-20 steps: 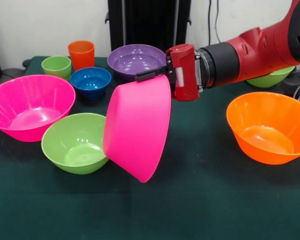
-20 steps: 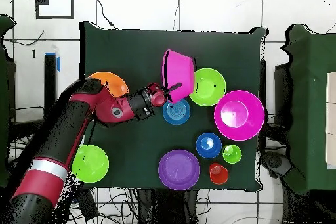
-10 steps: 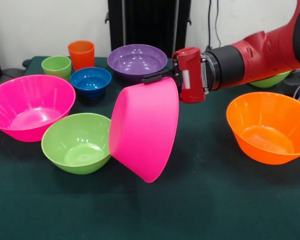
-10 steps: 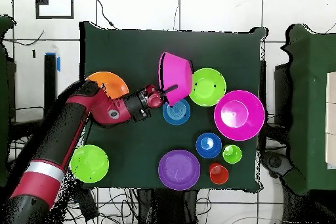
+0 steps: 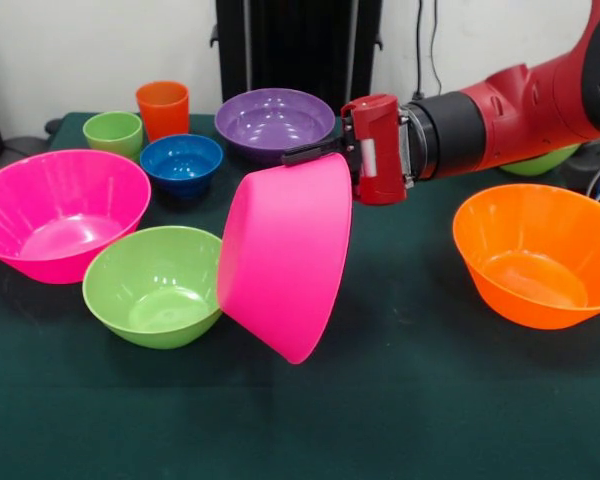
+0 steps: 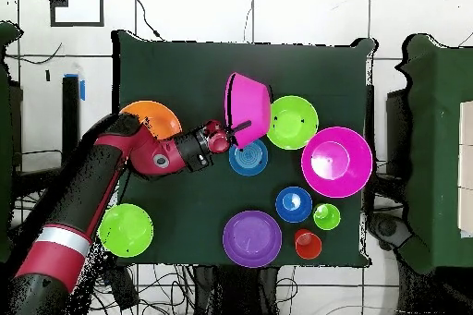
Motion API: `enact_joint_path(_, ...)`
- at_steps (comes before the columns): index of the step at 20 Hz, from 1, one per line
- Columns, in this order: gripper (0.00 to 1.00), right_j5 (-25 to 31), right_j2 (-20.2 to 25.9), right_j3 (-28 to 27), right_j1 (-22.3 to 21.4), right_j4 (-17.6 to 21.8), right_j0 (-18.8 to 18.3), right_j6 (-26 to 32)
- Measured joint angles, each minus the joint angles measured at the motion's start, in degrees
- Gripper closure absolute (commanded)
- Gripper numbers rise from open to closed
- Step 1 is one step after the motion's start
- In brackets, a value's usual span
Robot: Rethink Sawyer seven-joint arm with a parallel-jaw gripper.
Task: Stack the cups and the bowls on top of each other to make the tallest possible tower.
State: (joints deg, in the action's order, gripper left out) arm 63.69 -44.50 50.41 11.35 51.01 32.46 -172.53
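On the dark green surface, going left to right in the front view, a big pink bowl sits upright near the left edge, with a green bowl just beside it toward the near edge. Behind them, near the far left corner, stand the light-green cup and the taller orange cup, side by side, and a small blue bowl sits just in front of them. A purple bowl rests near the far edge.

Around the middle of the surface, the second pink bowl hangs tipped on its side, its base turned toward the green bowl and its opening pointing right. The tool pinches this bowl's upper rim, one dark finger lying over the outside of the wall. The bowl's lowest edge seems to be just off the surface, though the view does not settle it. In the overhead view another small blue bowl lies right under the tool.

A big orange bowl sits upright near the right edge, and a second green bowl shows partly behind the red arm.
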Motion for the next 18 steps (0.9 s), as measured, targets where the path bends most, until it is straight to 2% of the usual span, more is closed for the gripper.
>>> enact_joint_path(18, 1.00, 0.2, -3.5, -2.7, 3.1, -3.3, 0.0, 0.0)
